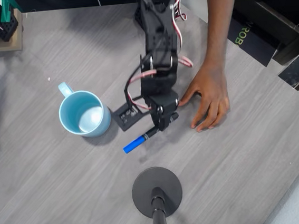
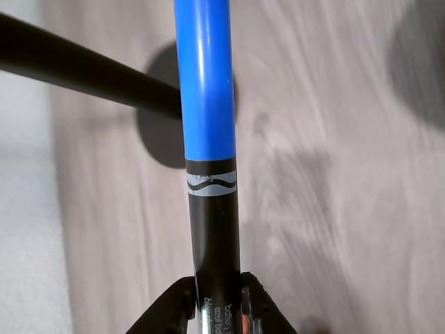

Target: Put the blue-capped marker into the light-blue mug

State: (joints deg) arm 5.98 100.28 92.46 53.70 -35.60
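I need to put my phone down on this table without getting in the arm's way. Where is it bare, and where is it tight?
Bare: the wide stretch of table below the light-blue mug and left of the round black stand base. Also bare above the mug. Crowded: the middle, where the gripper holds the blue-capped marker, with a person's hand resting flat beside it.

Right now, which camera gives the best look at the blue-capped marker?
The wrist view: the blue-capped marker runs up the picture, its blue cap, grey band and black barrel sharp, the barrel between the fingers. The overhead view shows the whole marker, small, slanted above the table right of the light-blue mug.
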